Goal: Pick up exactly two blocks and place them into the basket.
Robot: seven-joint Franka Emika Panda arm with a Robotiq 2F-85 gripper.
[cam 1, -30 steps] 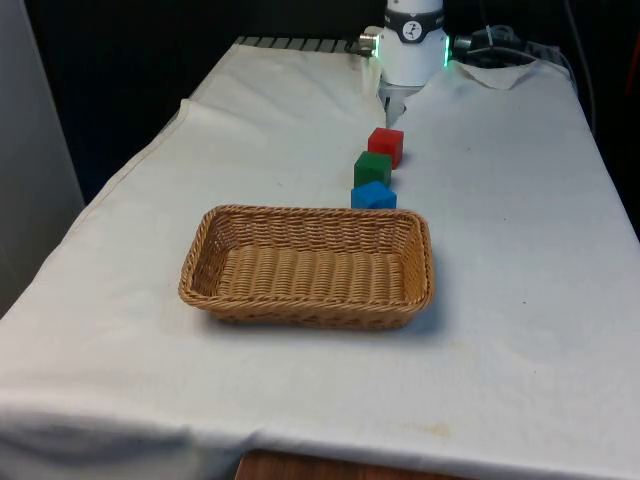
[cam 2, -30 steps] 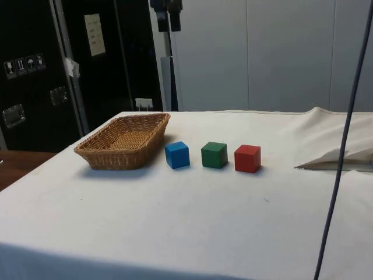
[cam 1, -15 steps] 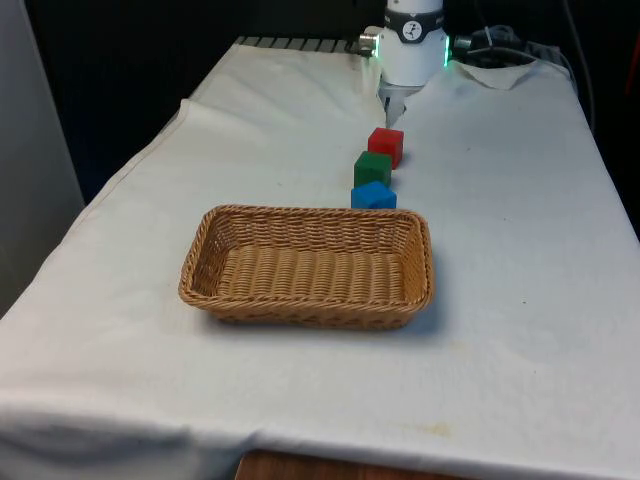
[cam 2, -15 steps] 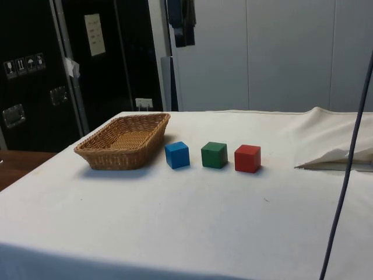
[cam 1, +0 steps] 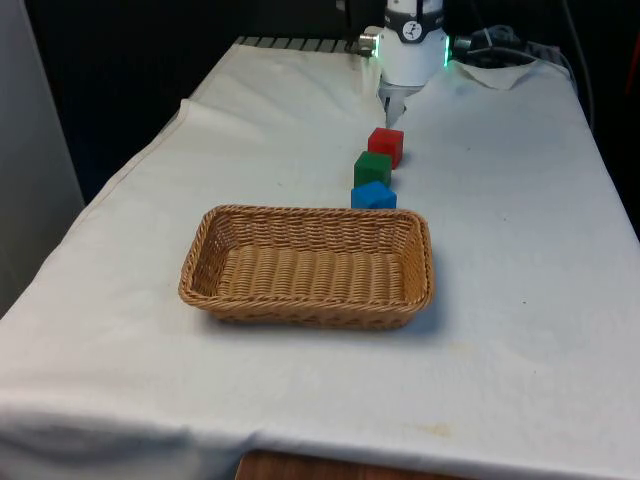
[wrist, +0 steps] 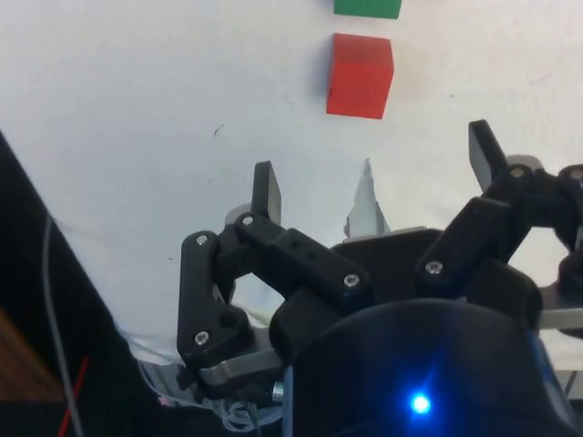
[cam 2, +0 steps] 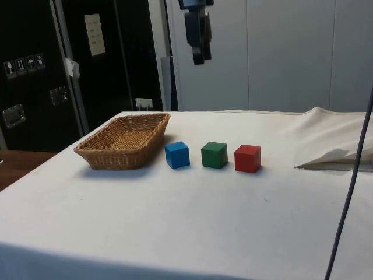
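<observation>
**Gripper high above the table, fingers spread, three cubes lined up beside the basket**

The black two-finger gripper (wrist: 375, 177) hangs well above the white cloth-covered table (cam 1: 520, 300); in the side view the gripper (cam 2: 199, 55) sits high over the gap between the blue and green cubes, clear of everything. Its fingers (wrist: 267, 189) stand wide apart with nothing between them.

The rectangular woven wicker basket (cam 1: 310, 265) lies near the middle of the table in the front view, with no block visible inside it. From the basket's centre in that view, the small blue cube (cam 1: 373, 195) sits at about 1 o'clock, just beside the far rim. The small green cube (cam 1: 373, 168) follows farther along the same line, and the small red cube (cam 1: 386, 146) is the farthest of the three, nearest the white robot base (cam 1: 412, 45). The cubes stand apart from one another, with small gaps between them.

In the side view the basket (cam 2: 123, 142) is at 9 o'clock from the blue cube (cam 2: 177, 154), and the green cube (cam 2: 214, 154) and red cube (cam 2: 247, 158) extend at 3 o'clock in an even row.

The wrist view has the red cube (wrist: 360, 75) resting flat on the cloth beyond the fingertips, and an edge of the green cube (wrist: 367, 7) past it
</observation>
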